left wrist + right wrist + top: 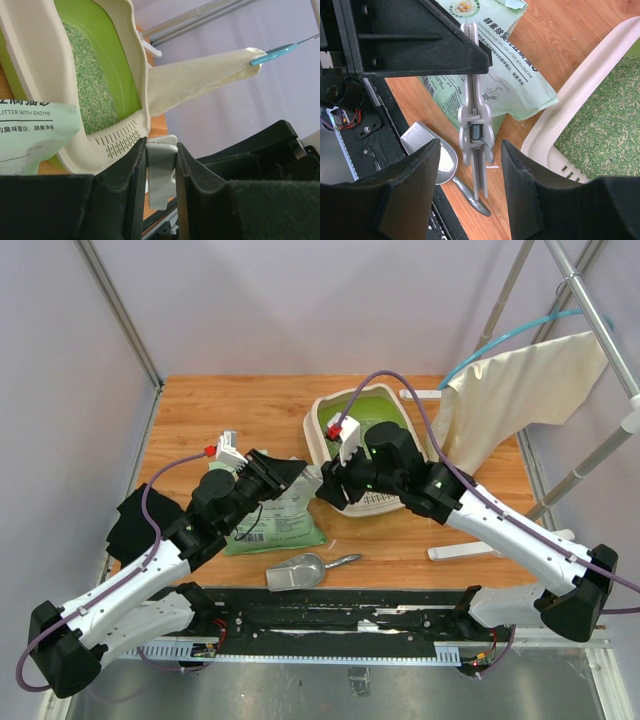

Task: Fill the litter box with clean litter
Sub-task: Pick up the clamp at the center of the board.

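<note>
The cream-white litter box (318,426) with its green inside stands at the table's middle back, and pale clean litter (87,85) lies in it. In front of it on the left lies the light green litter bag (275,525). My left gripper (160,145) is shut on a grey-white spring clip (161,170) and holds it high above the bag's far right corner. My right gripper (471,147) stands open astride the clip's (475,120) free end, and both pads are clear of it. The box's rim (580,95) and the litter (605,125) lie just right of it.
A silver metal scoop (300,572) lies near the front edge, below the bag. A cream cloth (510,390) hangs from a rack at the right. A white strip (460,550) lies at the front right, and a black cloth (130,525) at the left edge.
</note>
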`<state>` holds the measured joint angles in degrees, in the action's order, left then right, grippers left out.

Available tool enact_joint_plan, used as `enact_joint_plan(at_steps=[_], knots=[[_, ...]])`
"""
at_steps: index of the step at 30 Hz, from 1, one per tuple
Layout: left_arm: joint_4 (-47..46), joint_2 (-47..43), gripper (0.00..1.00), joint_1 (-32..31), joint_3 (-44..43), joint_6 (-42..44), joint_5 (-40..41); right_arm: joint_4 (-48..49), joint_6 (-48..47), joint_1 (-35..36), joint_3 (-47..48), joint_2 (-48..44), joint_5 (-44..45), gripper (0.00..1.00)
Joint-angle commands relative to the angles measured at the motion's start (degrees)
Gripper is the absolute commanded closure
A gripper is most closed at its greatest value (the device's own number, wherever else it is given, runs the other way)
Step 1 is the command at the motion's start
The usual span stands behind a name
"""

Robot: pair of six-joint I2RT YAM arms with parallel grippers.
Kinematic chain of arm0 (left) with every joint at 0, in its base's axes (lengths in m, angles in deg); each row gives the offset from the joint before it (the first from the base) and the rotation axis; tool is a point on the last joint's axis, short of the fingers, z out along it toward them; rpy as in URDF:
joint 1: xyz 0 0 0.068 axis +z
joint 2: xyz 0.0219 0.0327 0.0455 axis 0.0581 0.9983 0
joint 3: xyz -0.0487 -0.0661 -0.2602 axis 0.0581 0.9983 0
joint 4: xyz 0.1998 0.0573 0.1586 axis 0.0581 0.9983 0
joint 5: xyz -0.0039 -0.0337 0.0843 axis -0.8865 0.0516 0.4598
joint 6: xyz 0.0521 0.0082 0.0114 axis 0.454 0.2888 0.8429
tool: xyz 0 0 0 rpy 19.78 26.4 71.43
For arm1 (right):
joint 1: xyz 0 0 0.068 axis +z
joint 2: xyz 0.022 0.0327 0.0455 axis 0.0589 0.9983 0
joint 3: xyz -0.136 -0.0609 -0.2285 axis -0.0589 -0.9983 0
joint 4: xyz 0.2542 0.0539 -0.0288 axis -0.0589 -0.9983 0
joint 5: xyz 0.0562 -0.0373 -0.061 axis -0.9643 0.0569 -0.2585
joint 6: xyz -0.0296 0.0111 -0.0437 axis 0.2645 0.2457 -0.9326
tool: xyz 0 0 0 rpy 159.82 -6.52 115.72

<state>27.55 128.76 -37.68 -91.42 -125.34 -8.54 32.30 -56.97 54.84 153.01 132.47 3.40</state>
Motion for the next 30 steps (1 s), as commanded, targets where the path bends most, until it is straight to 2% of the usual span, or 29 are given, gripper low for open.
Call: enact_joint_plan(at_steps=[1,5,7,10,11,13,17,20,24,28,30], knots=[[-0.14,-0.27,0.90,-0.47,-0.71,0.94,1.44,-0.28,0.04,-0.53,2.57,0.68,-1.39,0.47],[0.32,-0.10,0.90,-0.47,-0.87,1.18,1.69,0.28,0.12,-0.57,3.01,1.30,-1.01,0.55],[1.22,-0.06,0.89,-0.47,-1.19,1.49,2.00,0.52,0.11,-0.53,3.05,1.40,-0.34,0.56],[2.17,0.02,0.89,-0.47,-1.42,1.87,2.36,1.21,-0.09,-0.56,3.11,1.51,-0.38,0.73],[2.46,0.01,0.89,-0.47,-1.45,1.99,2.55,1.29,-0.06,-0.57,3.20,1.54,-0.46,0.68],[2.88,0.07,0.89,-0.47,-1.43,2.02,2.82,1.38,-0.27,-0.52,3.15,1.58,-0.51,0.53],[2.95,0.16,0.89,-0.47,-1.31,2.03,3.28,1.30,-0.50,-0.50,3.25,2.15,-1.46,0.50],[2.71,0.45,0.89,-0.47,-1.41,2.06,3.12,0.94,-0.43,-0.57,3.73,2.98,-1.89,0.52],[2.29,0.62,0.89,-0.49,-1.49,2.01,3.04,0.19,-0.63,-0.57,4.14,3.98,-1.08,0.47],[2.12,0.57,0.89,-0.47,-1.44,1.94,3.18,0.14,-0.72,-0.56,4.09,4.47,-0.89,0.69],[1.91,0.53,0.88,-0.47,-1.30,1.82,3.44,0.08,-0.81,-0.57,4.17,4.48,-0.65,0.90]])
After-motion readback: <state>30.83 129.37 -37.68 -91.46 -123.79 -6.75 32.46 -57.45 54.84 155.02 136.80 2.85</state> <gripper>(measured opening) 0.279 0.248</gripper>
